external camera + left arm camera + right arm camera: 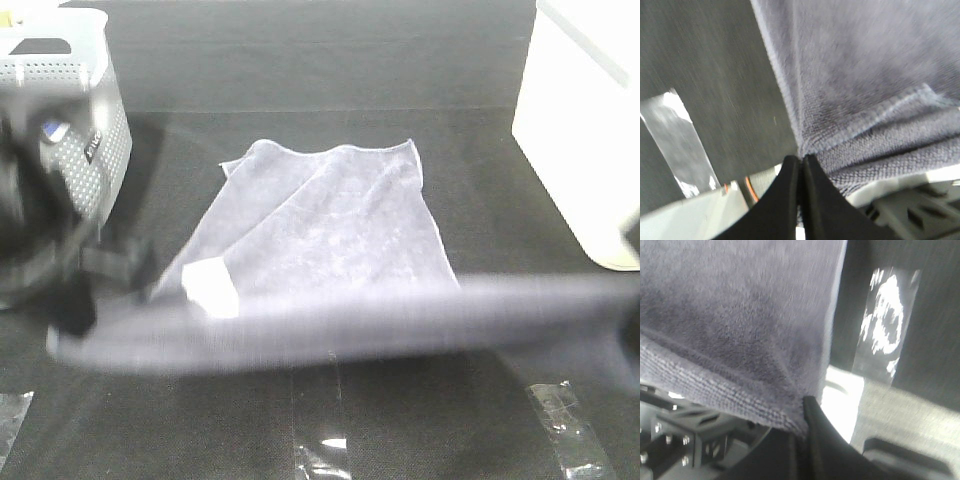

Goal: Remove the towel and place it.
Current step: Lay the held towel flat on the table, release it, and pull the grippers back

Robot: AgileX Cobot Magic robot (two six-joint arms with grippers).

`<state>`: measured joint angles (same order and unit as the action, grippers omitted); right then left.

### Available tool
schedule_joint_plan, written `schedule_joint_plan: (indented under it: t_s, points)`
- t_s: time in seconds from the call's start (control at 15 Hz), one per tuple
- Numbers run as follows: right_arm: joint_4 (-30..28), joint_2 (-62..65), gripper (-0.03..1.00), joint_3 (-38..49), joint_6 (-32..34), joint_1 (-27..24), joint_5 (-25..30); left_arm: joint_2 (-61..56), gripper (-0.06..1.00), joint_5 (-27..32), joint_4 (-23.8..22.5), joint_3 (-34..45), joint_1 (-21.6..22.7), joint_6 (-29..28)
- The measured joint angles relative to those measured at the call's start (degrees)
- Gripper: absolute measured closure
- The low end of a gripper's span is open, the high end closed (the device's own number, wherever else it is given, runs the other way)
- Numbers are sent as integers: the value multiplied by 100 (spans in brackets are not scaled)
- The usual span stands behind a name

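Dark table (300, 60) carries the far part of the towel (330, 215) at frame centre, its near edge stretched between the left gripper (801, 162) and right gripper (805, 412), both clamped on corners; uneven pulling could slip a corner free.

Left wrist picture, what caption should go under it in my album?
The left gripper pinches a corner of the lavender towel over the dark table.

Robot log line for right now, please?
left gripper: shut on towel | right gripper: shut on towel | towel: near edge held up, far end on table
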<state>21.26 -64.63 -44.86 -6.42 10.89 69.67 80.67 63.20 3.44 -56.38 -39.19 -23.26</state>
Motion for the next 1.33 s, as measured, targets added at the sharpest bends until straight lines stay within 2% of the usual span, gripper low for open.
schedule_joint_plan:
  t_s: [0.2,0.27,0.47,0.67,0.73,0.8,0.87,0.93,1.0,1.07,1.13,1.33]
  points:
    - [63,447,97,699,0,0,0,-6,94,-126,80,590,-596,-476]
    - [63,533,97,859,0,0,11,-6,94,-160,80,756,-945,-762]
    - [40,619,97,1266,0,0,11,-11,94,-155,40,900,-1558,-1140]
    - [11,619,96,1346,0,-6,11,-11,94,-149,74,928,-1684,-1392]
    - [-29,619,90,1346,0,-6,11,-11,91,-138,69,928,-1684,-1530]
    - [-138,619,72,1346,6,-6,11,-11,77,-6,34,934,-1684,-1644]
    - [-138,619,72,1346,6,-6,11,-11,77,-6,34,934,-1684,-1644]
    - [-195,619,37,1346,6,-6,11,-11,42,86,40,934,-1684,-1673]
    - [-195,619,37,1346,6,-6,11,-11,42,86,40,934,-1684,-1673]
    - [-195,619,24,1346,6,-6,11,-11,27,92,40,940,-1684,-1684]
    - [-201,619,17,1346,6,-6,11,-11,19,97,40,945,-1684,-1684]
    - [-241,619,13,1346,6,-6,11,-17,15,-40,6,957,-1684,-1684]
